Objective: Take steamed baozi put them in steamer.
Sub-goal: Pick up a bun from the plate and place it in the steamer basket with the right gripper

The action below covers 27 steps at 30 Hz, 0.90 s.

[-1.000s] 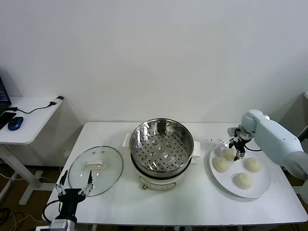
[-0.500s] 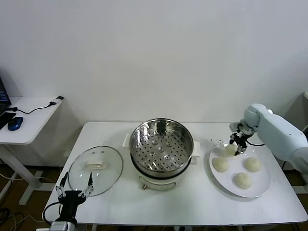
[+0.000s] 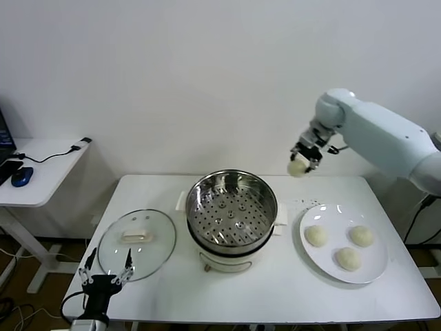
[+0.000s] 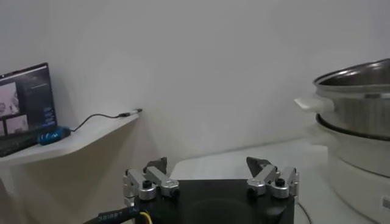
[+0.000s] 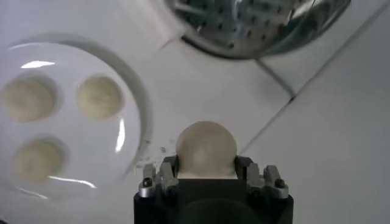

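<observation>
Above the desk [image 3: 289, 289], between the steamer [image 3: 232, 210] and the white plate [image 3: 375, 265], the right hand [image 3: 303, 160] hangs in the air closed on one baozi [image 3: 298, 167]. From the right wrist view the bun [image 5: 206, 148] sits squarely between the two fingers [image 5: 153, 182], bulging past them. Three more baozi [image 3: 316, 236] lie on the plate, well apart from each other. The steamer stands open at the middle of the desk, its perforated tray bare, and its glass lid [image 3: 136, 243] lies flat beside it on the robot's left. The left hand [image 3: 106, 276] waits low at the desk's near left edge, its fingers spread wide and gripping nothing.

The risk from here is the carry and the release. The dough looks soft, so a tighter squeeze could dent it, while a loose hold could let it slip on the way and fall on the desk short of the pot. The steamer's raised metal rim is the other hazard: a low approach might knock the bun or the fingers against it. A release from too high could make the bun bounce or roll to the wall of the tray.

The desk is plain white, set against a bare white wall. A smaller side desk [image 3: 41, 165] to the left carries a cable, a blue mouse [image 3: 21, 177] and what seems to be a laptop, mostly cut off.
</observation>
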Each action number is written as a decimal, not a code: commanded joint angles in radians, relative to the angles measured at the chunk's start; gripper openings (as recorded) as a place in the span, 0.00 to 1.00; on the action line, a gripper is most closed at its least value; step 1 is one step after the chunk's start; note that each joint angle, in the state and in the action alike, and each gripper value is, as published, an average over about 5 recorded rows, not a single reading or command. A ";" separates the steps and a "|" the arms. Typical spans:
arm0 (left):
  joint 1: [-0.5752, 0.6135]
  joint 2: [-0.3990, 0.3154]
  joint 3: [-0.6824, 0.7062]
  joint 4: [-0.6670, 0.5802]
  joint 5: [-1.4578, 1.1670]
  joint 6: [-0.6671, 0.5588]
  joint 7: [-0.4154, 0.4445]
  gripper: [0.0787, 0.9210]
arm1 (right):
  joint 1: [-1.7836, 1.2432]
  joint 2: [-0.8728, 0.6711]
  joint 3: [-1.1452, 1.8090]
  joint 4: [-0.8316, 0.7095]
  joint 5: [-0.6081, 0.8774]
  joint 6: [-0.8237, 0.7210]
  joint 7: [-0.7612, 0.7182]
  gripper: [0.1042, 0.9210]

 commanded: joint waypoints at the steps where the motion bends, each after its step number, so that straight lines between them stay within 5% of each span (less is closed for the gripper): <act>1: 0.008 -0.001 -0.002 0.003 0.000 0.000 0.002 0.88 | 0.086 0.185 -0.058 0.154 -0.037 0.142 0.007 0.61; 16: 0.036 -0.004 -0.007 -0.001 -0.008 -0.009 0.003 0.88 | -0.193 0.291 0.023 0.014 -0.377 0.235 0.050 0.62; 27: 0.035 -0.001 -0.011 0.014 -0.014 -0.011 0.002 0.88 | -0.258 0.292 0.032 -0.047 -0.391 0.212 0.045 0.62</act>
